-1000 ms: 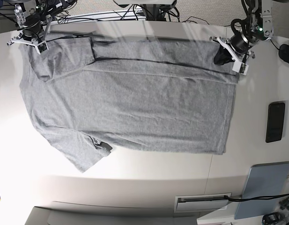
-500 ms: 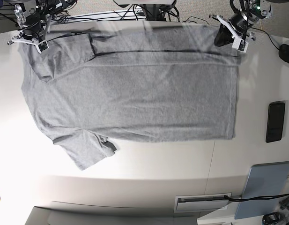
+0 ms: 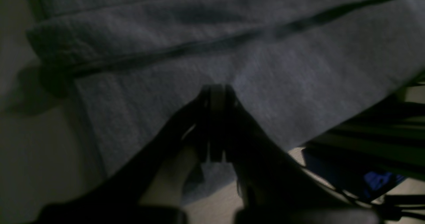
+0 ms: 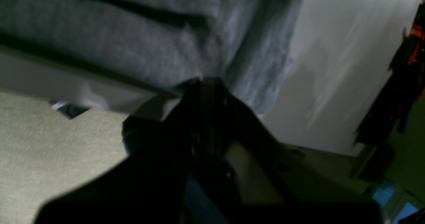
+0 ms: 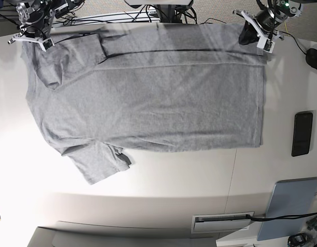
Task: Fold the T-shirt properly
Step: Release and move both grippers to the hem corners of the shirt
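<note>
The heather-grey T-shirt (image 5: pixel 148 98) lies spread on the white table (image 5: pixel 163 180), plain side up, collar end at the left and hem at the right. One sleeve (image 5: pixel 99 162) sticks out at the near left. A folded strip runs along the far edge. My left gripper (image 5: pixel 253 32) is shut on the far hem corner. In the left wrist view it (image 3: pixel 215 124) pinches the grey cloth (image 3: pixel 298 67). My right gripper (image 5: pixel 31 40) is shut on the far shoulder end. In the right wrist view it (image 4: pixel 206 111) grips the cloth (image 4: pixel 99 34) at the table edge.
A black phone (image 5: pixel 302 134) lies at the right of the table, a black mouse (image 5: pixel 315 59) beyond it. A blue-grey pad (image 5: pixel 292 206) sits at the near right. Cables (image 5: pixel 127 18) run behind the far edge. A slot (image 5: pixel 222 221) is set in the table front.
Both grippers have moved toward the far edge, still shut on the T-shirt. The shirt has slid away with them and pulled flatter, its near edge now farther from the front.
</note>
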You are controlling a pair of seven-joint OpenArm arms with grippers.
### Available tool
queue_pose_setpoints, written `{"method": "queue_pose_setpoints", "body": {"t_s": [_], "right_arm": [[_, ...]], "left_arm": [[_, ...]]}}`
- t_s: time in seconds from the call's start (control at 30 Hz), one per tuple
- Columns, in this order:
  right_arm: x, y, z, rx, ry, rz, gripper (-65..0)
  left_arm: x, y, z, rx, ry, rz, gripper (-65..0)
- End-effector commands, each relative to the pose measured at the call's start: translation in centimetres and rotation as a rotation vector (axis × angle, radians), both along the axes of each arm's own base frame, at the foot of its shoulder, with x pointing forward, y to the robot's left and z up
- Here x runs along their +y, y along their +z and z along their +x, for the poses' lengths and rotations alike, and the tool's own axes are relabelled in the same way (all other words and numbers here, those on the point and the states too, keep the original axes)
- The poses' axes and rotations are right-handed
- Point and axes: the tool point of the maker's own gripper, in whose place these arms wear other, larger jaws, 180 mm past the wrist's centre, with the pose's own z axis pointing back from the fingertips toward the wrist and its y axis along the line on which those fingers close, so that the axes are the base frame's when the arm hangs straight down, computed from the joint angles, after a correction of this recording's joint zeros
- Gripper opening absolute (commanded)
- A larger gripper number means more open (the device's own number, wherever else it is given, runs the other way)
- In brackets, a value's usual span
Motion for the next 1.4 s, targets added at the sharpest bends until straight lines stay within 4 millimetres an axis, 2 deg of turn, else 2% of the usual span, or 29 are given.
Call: {"method": "queue_pose_setpoints", "body": {"t_s": [0.0, 0.2, 0.4, 0.53, 0.63, 0.73, 0.87, 1.03, 1.1, 1.2, 1.23, 1.37], "right_arm": [[-0.3, 0.6, 0.0, -0.004, 0.014, -0.020, -65.0], [-0.2, 0.2, -1.8, 0.038, 0.005, -0.010, -65.0], [0.6, 0.4, -1.3, 0.016, -0.006, 0.033, -65.0], [1.5, 2.0, 0.6, -0.075, 0.007, 0.039, -65.0], [2.3, 4.0, 3.0, -0.202, 0.025, 0.040, -65.0], [2.2, 6.0, 5.2, -0.294, 0.064, -0.024, -65.0], [1.9, 7.7, 7.6, -0.364, 0.104, -0.086, -65.0], [1.9, 9.2, 10.4, -0.451, 0.103, -0.091, -65.0], [2.0, 10.1, 11.8, -0.495, 0.103, -0.093, -65.0], [2.0, 11.6, 13.8, -0.564, 0.101, -0.095, -65.0], [2.0, 12.1, 14.6, -0.587, 0.102, -0.096, -61.8], [2.6, 13.5, 17.1, -0.652, 0.092, -0.032, -37.4]], "left_arm": [[3.2, -2.5, -4.3, 0.210, -0.026, 0.189, -65.0], [3.5, -2.1, -3.1, 0.175, -0.021, 0.190, -65.0], [3.4, -1.7, -1.7, 0.128, -0.019, 0.183, -65.0], [3.2, -1.2, -0.3, 0.093, -0.022, 0.184, -65.0], [2.7, -0.2, 0.8, 0.052, -0.036, 0.184, -65.0], [2.0, 1.3, 2.0, 0.002, -0.056, 0.186, -65.0], [1.1, 3.0, 3.0, -0.028, -0.090, 0.203, -64.5], [0.3, 5.1, 4.5, -0.085, -0.106, 0.222, -34.6], [0.5, 6.0, 5.8, -0.126, -0.069, 0.230, -26.1], [0.8, 7.2, 8.3, -0.190, -0.032, 0.230, -24.6], [0.7, 7.8, 9.3, -0.219, -0.026, 0.219, -24.6], [0.4, 10.0, 13.4, -0.317, 0.010, 0.161, -24.6]]}}
